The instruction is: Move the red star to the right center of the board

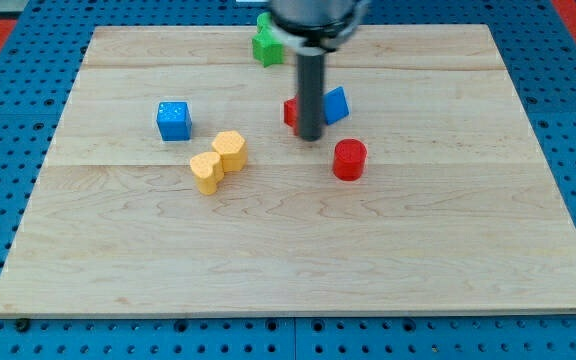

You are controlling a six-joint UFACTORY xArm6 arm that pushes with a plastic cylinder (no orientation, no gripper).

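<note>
The red star (291, 112) lies near the board's upper middle, mostly hidden behind my rod. My tip (310, 137) rests on the board right against the star's lower right side. A blue block (336, 104) of unclear shape sits just right of the rod, touching or nearly touching the star. A red cylinder (349, 159) stands below and right of my tip, a short gap away.
A green block (266, 45) sits at the view's top, partly under the arm. A blue cube (173, 120) lies at the left. Two yellow blocks (218, 160) touch each other left of centre. The wooden board (288, 270) rests on a blue pegboard.
</note>
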